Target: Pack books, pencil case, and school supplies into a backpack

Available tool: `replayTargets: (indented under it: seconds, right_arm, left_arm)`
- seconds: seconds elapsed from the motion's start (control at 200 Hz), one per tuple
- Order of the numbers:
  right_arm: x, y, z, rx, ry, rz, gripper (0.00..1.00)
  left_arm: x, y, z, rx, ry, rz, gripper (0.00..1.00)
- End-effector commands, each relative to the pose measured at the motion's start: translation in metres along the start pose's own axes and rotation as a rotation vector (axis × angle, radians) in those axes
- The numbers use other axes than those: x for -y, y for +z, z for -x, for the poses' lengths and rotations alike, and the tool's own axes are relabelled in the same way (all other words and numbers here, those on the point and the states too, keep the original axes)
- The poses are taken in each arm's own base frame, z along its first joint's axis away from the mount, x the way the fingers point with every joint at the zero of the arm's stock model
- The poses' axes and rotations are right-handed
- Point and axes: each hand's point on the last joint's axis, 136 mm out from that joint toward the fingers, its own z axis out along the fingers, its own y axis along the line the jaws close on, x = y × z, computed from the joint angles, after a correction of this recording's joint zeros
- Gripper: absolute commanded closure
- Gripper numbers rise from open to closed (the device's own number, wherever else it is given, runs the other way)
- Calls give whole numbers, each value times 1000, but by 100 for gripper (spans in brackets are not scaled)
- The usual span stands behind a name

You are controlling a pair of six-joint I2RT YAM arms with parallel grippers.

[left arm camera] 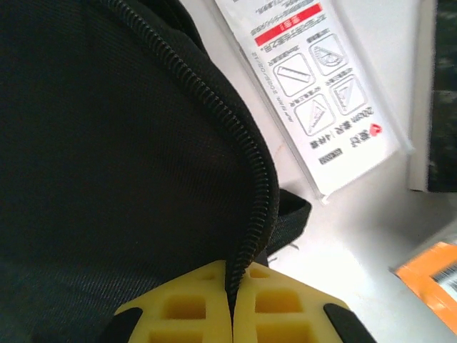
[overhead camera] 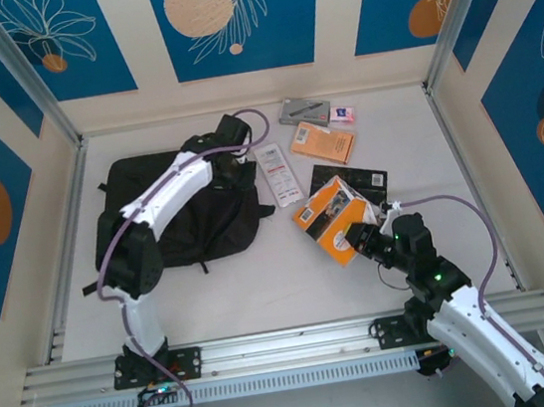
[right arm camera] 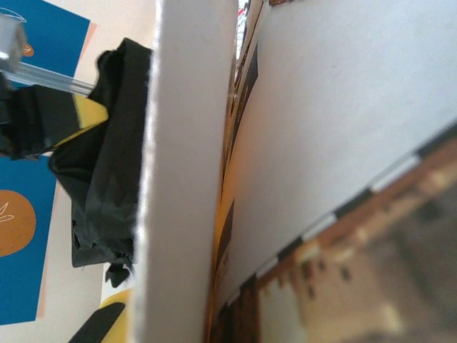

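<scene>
The black backpack [overhead camera: 183, 215] lies at the left of the table. My left gripper [overhead camera: 237, 163] is at its upper right corner, and its yellow fingers [left arm camera: 186, 307] are shut on the backpack's zip edge [left arm camera: 253, 186]. My right gripper [overhead camera: 355, 236] is shut on the lower edge of the orange books [overhead camera: 329, 214], which are tilted up off the table; their pages [right arm camera: 186, 179] stand close against the right wrist camera. A black book [overhead camera: 357, 177] lies behind them. Another orange book [overhead camera: 322, 142], the grey pencil case [overhead camera: 302, 111] and the small eraser block [overhead camera: 342, 114] lie at the back. The white-and-red strip packet [overhead camera: 276, 173] [left arm camera: 314, 93] lies beside the backpack.
Metal frame posts [overhead camera: 25, 75] and patterned walls close in the table on three sides. A rail [overhead camera: 291, 346] runs along the near edge by the arm bases. Bare white table [overhead camera: 263, 285] spreads between the backpack and the near rail.
</scene>
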Motion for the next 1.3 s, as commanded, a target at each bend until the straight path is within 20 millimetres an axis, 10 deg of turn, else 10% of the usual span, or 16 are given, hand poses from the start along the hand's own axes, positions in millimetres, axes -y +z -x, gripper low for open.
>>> replayTargets:
  seconds: [0.0, 0.25, 0.585, 1.295]
  right_arm:
    - [-39, -14, 16, 40, -29, 114, 100]
    - [-52, -21, 14, 18, -52, 149, 100]
    - [-131, -51, 23, -13, -155, 406, 100]
    - [-165, 37, -58, -425, -128, 371, 100]
  left_arm:
    - [12, -46, 0, 69, -21, -108, 100]
    - [33, -85, -29, 86, -71, -296, 100]
    - [6, -154, -39, 276, -67, -242, 100]
    - [12, -194, -29, 418, -47, -315, 100]
